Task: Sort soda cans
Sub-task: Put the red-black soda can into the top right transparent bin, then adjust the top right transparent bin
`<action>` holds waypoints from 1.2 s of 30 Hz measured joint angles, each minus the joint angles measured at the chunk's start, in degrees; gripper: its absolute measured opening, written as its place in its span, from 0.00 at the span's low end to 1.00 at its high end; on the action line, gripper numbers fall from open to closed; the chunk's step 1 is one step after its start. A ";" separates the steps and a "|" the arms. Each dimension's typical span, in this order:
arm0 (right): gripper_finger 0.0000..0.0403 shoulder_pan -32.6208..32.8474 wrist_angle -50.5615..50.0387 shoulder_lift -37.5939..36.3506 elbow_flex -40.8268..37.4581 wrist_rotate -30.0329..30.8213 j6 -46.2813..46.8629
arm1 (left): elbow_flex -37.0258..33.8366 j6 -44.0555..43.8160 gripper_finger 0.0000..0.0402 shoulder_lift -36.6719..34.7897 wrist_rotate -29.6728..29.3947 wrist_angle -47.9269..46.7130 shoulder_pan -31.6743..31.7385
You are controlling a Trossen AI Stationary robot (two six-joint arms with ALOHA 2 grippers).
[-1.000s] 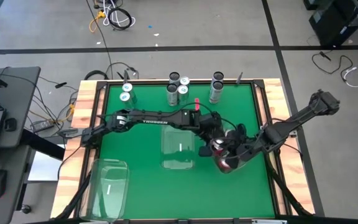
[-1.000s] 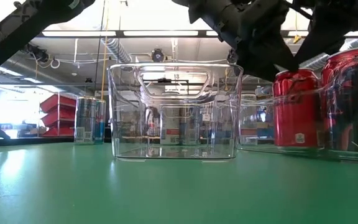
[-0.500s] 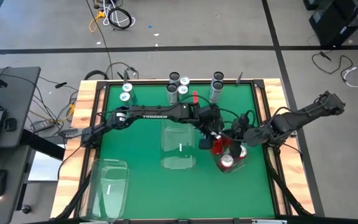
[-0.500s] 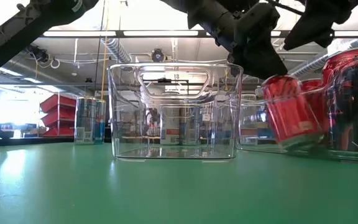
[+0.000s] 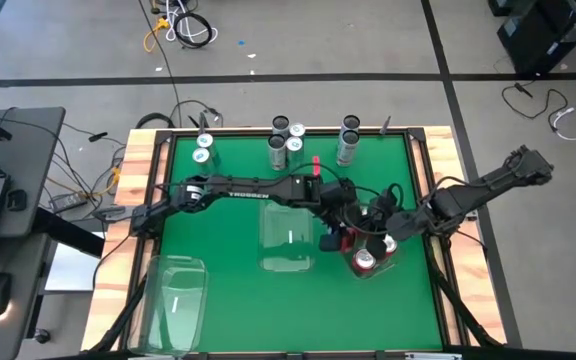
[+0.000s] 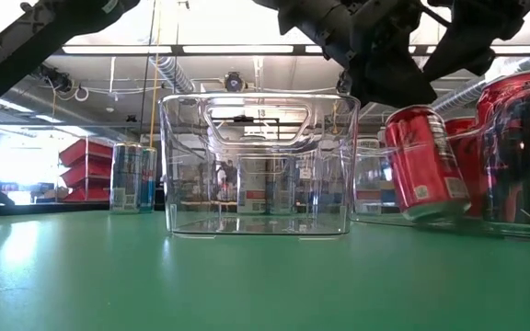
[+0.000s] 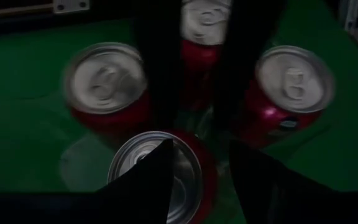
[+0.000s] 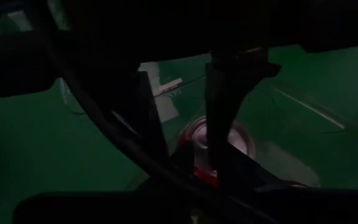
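Several red soda cans stand in a clear bin (image 6: 372, 184) at the table's right. One red can (image 6: 420, 165) (image 5: 348, 240) in it is tilted, its top toward the table's left. My left gripper (image 7: 197, 149) (image 5: 340, 235) hangs part shut just above that can's top, with one finger in front of the lid. My right gripper (image 8: 184, 106) (image 5: 382, 228) hovers over the same bin from the right, its fingers a little apart above another red can (image 7: 204, 25). Two more red cans (image 7: 107, 81) (image 7: 294, 81) stand upright beside it. My left gripper points down over the tilted can's lid (image 7: 182, 180). One finger (image 7: 145, 180) covers part of the lid, and the other (image 7: 253, 180) stands off the can's side with a gap. Whether the first finger touches the can, I cannot tell.
An empty clear bin (image 5: 288, 237) stands mid-table and another (image 5: 173, 295) at the near left. Several silver cans (image 5: 286, 138) (image 5: 348, 138) (image 5: 203, 150) stand along the far edge. Both arms crowd the space above the right bin.
The red can under my left gripper stood upright a second ago. It has tipped, its top toward the table's left, its base still low in the bin. My right gripper has drawn back from over the bin's near part toward the far edge.
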 joint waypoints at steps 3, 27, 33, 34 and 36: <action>0.14 0.99 0.32 -0.02 0.00 -0.14 0.28 | 0.01 -0.38 0.39 0.05 -0.01 -0.08 -0.66; 0.15 2.54 0.36 -0.11 1.60 -0.09 0.45 | 4.55 -2.92 0.66 0.11 -0.84 -6.84 -1.01; 0.15 2.37 -0.31 -0.11 2.10 -0.06 -0.26 | 4.56 -0.80 0.71 -0.35 -3.19 -8.13 -0.99; 0.15 2.17 -0.84 -0.11 2.10 -0.04 -0.31 | 4.56 -0.06 0.69 -0.56 -4.28 -8.84 -0.79; 0.15 1.69 -1.92 -0.11 2.12 -0.04 -0.41 | 4.64 0.68 0.64 -0.99 -6.42 -9.66 -0.41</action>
